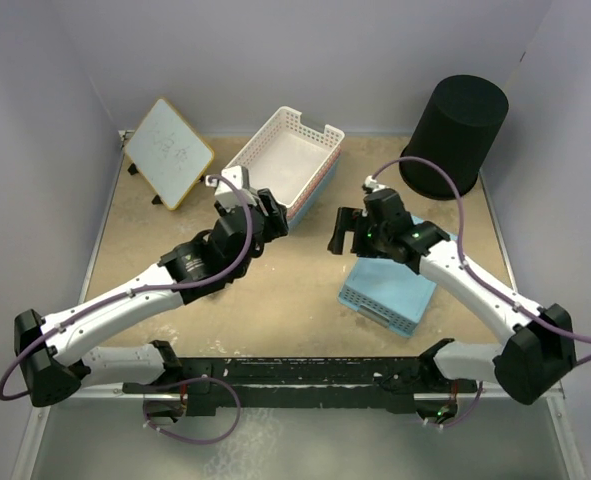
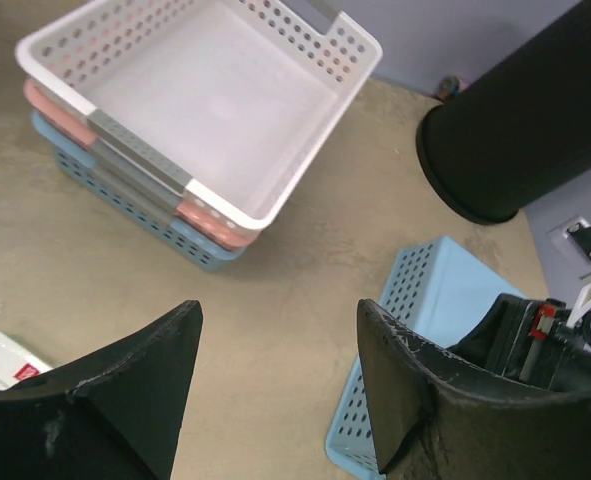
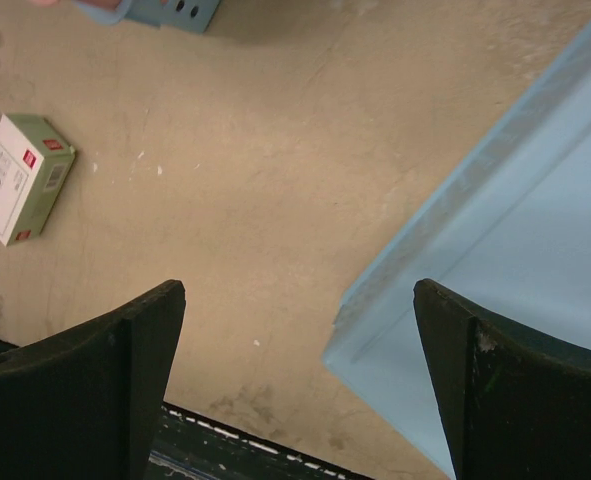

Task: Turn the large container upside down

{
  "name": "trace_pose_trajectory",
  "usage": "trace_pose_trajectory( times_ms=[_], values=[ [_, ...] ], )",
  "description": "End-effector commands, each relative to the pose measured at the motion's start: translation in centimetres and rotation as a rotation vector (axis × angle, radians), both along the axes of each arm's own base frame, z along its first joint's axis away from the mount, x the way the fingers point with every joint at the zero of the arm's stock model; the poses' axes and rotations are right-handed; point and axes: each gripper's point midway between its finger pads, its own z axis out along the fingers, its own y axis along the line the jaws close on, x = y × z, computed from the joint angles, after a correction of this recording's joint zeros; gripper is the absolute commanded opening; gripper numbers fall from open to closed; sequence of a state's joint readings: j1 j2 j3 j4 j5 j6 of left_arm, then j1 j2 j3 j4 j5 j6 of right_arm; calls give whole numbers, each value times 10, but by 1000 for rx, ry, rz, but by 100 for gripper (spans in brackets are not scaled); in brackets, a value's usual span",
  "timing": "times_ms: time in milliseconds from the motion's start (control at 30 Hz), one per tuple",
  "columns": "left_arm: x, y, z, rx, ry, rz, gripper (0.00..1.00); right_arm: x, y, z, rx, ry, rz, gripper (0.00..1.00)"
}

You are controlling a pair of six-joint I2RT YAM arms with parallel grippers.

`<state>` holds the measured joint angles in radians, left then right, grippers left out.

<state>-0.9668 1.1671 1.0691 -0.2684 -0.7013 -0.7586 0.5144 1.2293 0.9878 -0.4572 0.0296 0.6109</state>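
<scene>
Black bin (image 1: pixel 455 135): far right corner of table (image 1: pixel 295 300), wide rim down, closed end up, well apart from both arms. Left gripper (image 1: pixel 272 213): fingers apart, nothing between them, just near of stacked baskets (image 1: pixel 285 160). Right gripper (image 1: pixel 343 236): fingers apart, nothing held, at left edge of blue basket (image 1: pixel 395 290).

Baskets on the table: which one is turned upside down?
The light blue basket lying alone, apart from the stack, with its solid bottom facing up. The white basket, pink basket and bottom blue basket sit nested, open side up.
</scene>
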Motion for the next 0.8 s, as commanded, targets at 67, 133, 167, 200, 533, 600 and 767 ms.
trace_pose_trajectory(
  times_ms=[67,133,167,200,533,600,767],
  values=[
    [0,34,-1,50,-19,127,61,9,38,-6,37,-22,37,98],
    [1,34,-3,55,-15,126,61,5,37,-22,3,24,41,98],
    [1,33,-4,58,-12,126,61,1,33,-31,-27,55,32,98],
    [1,32,-6,61,-8,124,61,-3,24,-40,-67,85,15,99],
    [5,17,-8,59,-3,77,61,-16,-135,-53,-368,195,-346,100],
    [6,12,-10,56,-1,65,61,-12,-146,-47,-396,166,-391,100],
    [6,6,-10,45,3,41,61,2,-126,-35,-305,115,-333,98]
  ],
)
